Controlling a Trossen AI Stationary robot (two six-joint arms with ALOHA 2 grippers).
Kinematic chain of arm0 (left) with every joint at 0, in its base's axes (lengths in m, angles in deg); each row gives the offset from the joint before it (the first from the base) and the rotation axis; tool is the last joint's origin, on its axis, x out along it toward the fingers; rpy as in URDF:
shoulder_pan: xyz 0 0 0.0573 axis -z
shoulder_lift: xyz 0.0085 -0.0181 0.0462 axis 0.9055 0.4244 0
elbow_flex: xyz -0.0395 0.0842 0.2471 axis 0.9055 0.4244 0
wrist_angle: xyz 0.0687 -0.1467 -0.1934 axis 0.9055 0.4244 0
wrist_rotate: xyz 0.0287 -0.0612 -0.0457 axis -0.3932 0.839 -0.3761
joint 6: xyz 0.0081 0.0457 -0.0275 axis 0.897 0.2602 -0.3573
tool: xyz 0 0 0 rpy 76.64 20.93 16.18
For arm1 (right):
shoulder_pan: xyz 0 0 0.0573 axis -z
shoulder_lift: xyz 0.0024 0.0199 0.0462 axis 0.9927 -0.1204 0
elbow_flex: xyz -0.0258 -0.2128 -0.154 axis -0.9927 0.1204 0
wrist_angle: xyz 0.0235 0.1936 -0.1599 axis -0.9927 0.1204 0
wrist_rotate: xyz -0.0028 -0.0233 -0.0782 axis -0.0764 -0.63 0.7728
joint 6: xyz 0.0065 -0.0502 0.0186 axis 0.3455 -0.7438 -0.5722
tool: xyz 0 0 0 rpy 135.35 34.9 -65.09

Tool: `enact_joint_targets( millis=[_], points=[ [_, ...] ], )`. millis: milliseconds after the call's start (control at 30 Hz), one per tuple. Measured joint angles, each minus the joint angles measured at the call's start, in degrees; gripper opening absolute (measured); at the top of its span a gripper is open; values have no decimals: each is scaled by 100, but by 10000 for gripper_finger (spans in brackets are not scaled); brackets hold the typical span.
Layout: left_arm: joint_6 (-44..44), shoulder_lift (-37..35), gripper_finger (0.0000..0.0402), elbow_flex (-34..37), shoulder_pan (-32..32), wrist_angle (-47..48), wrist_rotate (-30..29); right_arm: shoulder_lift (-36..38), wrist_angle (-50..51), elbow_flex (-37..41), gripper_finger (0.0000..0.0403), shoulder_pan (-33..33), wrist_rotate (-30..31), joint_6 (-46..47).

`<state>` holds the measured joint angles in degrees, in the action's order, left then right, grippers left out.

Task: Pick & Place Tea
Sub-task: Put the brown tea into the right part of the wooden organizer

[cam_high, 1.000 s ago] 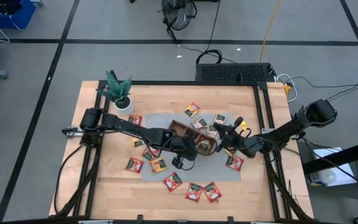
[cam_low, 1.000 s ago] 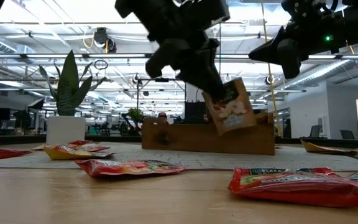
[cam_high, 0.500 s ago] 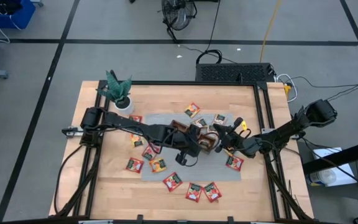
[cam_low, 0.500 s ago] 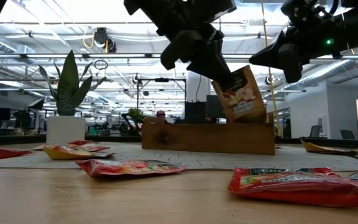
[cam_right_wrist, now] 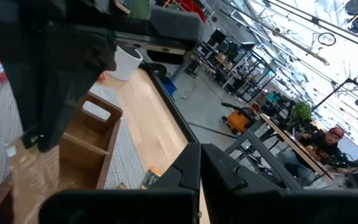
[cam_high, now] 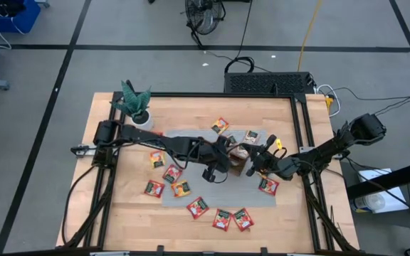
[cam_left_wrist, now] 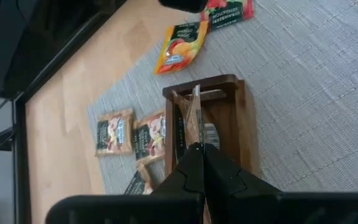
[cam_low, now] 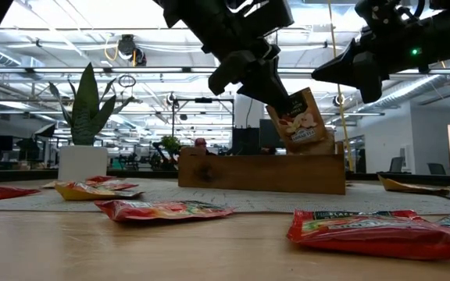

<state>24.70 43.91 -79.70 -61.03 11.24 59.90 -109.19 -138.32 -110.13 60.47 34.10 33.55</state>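
Note:
My left gripper hangs over the brown wooden tray, shut on a pale tan tea sachet. In the left wrist view the sachet shows edge-on above the tray's compartments. My right gripper hovers shut at the tray's right end, higher up in the low view, touching nothing. Several red sachets and some orange-yellow ones lie flat on the grey mat around the tray. My left gripper pinches the tan sachet by its upper edge between both fingers, slanting down from above. The sachet hangs tilted below the fingers. Its lower edge is about level with the tray's top rim; I cannot tell if it touches.
A white pot with a green plant stands at the table's far left corner. Red sachets lie near the table's near edge. A black frame borders the wooden table. The two arms sit close together over the tray.
My left gripper, still shut on the tan sachet, has moved from the tray's near side toward the far edge and a little right, and now stands over the tray. The sachet has risen slightly with it. My right arm has kept still.

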Motion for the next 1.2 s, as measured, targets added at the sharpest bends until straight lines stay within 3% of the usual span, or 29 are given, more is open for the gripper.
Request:
enact_joint_targets(
  millis=[400, 1200],
  points=[
    [18, 254, 2, -33, -134, -58, 588, -1, 9, 0, 0, 0, 4, -41],
    [-235, 573, 4, -74, -385, -371, 592, -2, 10, -2, 0, 0, 0, -89]
  ],
)
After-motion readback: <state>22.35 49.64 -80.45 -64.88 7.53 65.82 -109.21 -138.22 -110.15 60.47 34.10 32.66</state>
